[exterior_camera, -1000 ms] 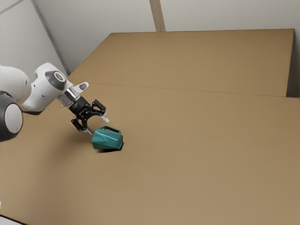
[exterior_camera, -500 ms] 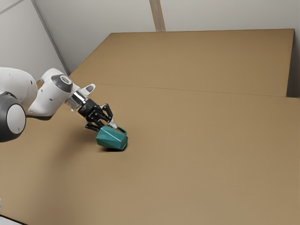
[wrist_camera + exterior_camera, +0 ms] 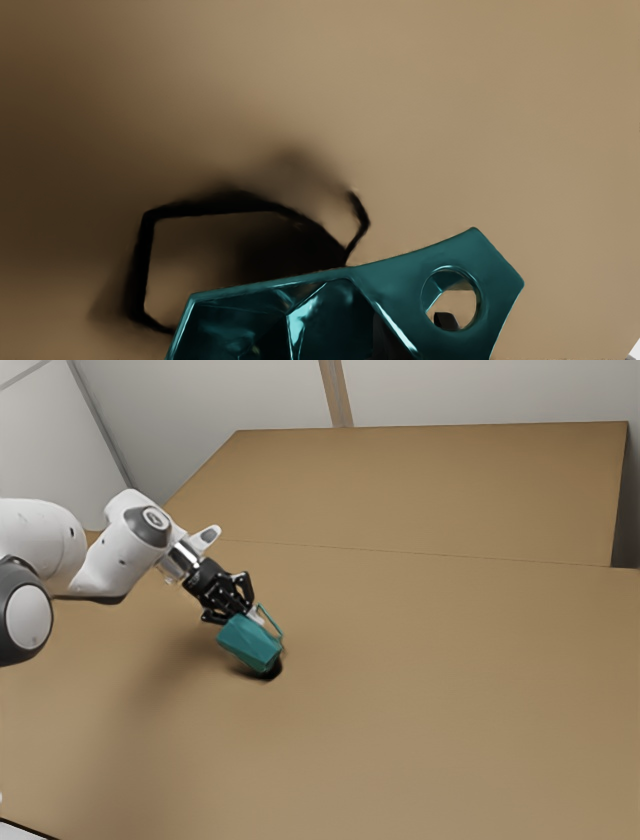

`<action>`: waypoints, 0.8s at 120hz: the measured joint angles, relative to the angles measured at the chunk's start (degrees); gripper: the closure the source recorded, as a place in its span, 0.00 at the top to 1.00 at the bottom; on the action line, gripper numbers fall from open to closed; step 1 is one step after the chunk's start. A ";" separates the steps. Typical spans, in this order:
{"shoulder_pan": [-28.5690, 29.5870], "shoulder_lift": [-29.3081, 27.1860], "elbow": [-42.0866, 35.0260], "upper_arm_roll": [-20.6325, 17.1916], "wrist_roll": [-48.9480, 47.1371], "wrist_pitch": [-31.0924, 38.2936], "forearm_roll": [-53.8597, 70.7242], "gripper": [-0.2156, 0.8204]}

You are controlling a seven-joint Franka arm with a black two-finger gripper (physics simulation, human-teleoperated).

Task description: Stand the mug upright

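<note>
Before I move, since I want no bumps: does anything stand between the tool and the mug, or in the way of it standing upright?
Nothing visible does. The tool is at the open end of the tilted mug, with the tabletop below.

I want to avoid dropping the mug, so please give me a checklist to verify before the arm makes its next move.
1. Gripper is at the mug: ok, at its raised end.
2. Grip is secure from two sides: cannot tell.
3. Mug is upright: not ok, it leans.
4. Mug's base is flat on the table: not ok, the mug is tilted; whether its lower edge touches is unclear.
5. Mug's opening faces up towards the hand: ok, the wrist view looks into it.
6. Handle is off the table: ok, it is on the mug's upper side.
</note>
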 joint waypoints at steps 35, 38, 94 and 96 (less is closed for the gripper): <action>-2.65 -7.66 -0.93 -3.58 -2.81 3.16 15.24 0.04; -3.02 -8.49 -1.33 -3.78 -3.14 3.56 17.12 0.04; -6.43 -20.64 -17.10 -7.27 -10.26 14.98 36.10 0.04; -6.55 -20.82 -17.46 -7.25 -10.55 15.36 36.47 0.04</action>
